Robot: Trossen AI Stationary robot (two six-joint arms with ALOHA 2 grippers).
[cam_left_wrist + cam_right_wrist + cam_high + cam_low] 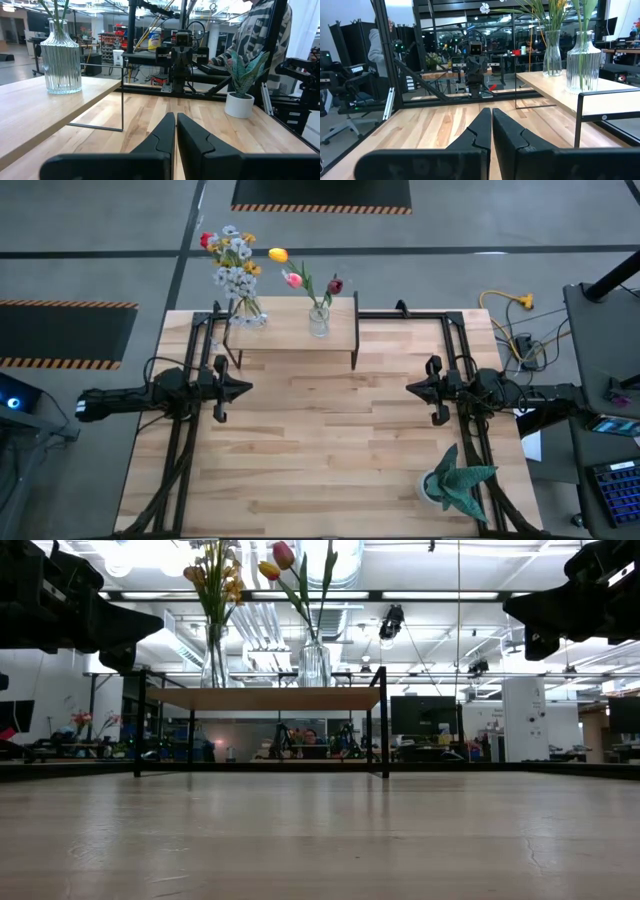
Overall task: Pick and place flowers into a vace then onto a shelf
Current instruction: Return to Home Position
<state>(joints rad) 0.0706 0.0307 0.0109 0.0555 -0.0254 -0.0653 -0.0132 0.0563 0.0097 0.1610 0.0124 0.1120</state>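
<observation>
The left gripper (243,388) is hovering at the table's left side, fingers pressed together and holding nothing. The right gripper (413,388) is facing it from the right side, likewise closed and empty. Two glass vases are standing upright on the shelf (290,338) at the far edge. The white-bloom bunch (236,272) is sitting nearer the left arm, and the tulips (308,280) mid-shelf. Judgement: placing looks done. The shelf is lying sideways of both tools, so no reach is needed.

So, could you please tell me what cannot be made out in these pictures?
- Low view: the flowers run past the top edge, so their upper blooms are cut off.
- Left wrist view: the vase shows stems only; the top edge cuts off the blooms.
- High view: the plant hides most of its pot.
</observation>
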